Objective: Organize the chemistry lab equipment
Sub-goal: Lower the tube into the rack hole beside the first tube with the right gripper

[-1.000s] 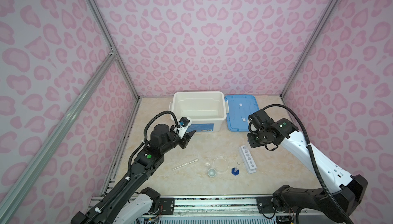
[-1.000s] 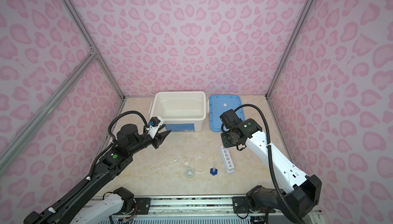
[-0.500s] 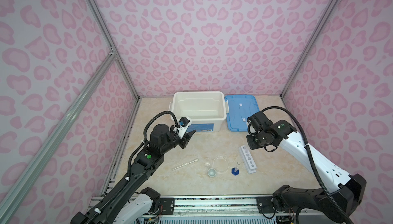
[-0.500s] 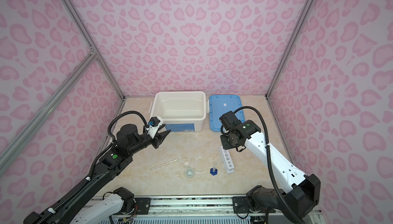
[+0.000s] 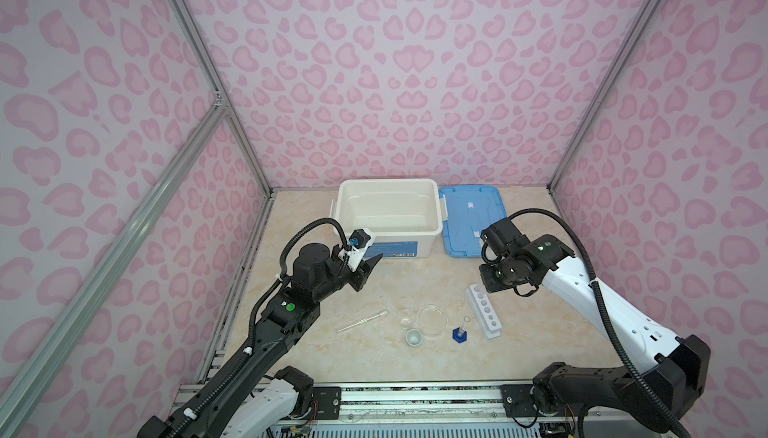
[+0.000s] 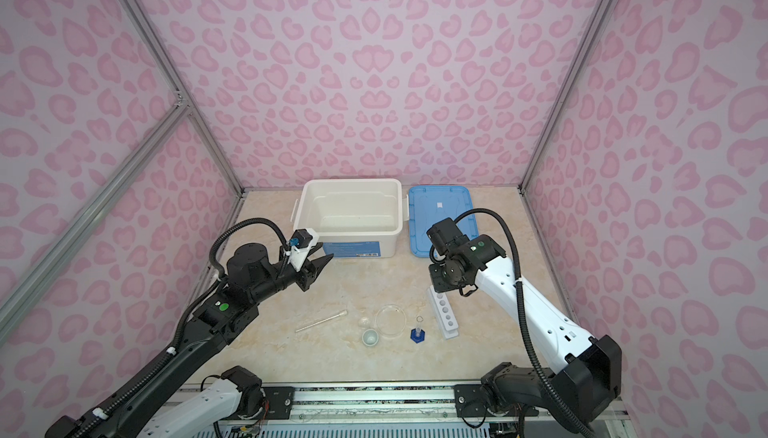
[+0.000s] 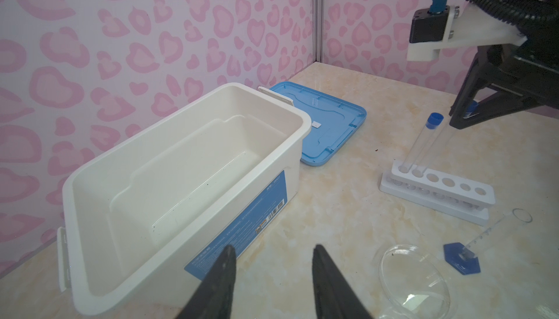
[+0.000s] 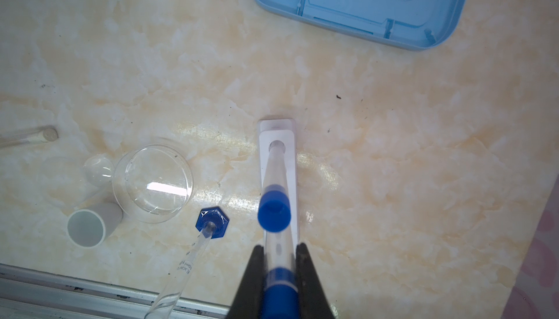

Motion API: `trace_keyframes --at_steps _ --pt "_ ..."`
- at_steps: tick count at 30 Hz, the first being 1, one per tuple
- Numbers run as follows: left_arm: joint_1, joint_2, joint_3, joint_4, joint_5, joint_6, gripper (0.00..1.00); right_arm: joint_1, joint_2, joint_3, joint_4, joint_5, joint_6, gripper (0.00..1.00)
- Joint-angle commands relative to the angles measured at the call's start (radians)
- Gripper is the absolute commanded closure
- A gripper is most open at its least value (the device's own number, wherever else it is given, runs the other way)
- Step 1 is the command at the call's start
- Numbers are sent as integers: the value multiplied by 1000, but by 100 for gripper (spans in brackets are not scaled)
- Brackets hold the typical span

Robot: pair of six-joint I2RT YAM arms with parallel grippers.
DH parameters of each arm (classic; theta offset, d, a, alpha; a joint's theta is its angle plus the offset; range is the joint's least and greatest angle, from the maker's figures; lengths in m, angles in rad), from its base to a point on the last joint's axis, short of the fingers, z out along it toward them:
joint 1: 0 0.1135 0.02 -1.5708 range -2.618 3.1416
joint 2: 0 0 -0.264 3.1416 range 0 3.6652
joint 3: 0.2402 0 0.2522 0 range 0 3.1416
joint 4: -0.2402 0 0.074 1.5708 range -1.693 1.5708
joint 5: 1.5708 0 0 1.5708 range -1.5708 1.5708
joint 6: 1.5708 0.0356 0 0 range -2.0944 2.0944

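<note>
Top view: blue lid [image 5: 465,213] beyond rack [image 5: 486,311]

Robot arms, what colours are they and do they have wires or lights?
Both arms are black and white. The left arm is mostly black, the right arm has a smooth white shell. Each carries a ribbed black cable looping over it and a small green dot. The left hand and right hand each have two pointed black fingers.
</note>
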Motion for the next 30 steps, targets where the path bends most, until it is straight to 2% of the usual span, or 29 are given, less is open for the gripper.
trace_keyframes --at_steps 1,30 --pt "1 -5 -2 19 2 2 56 0 10 -12 21 0 -7 87" --pt "1 2 -7 20 -2 6 56 1 64 -35 55 0 -23 81"
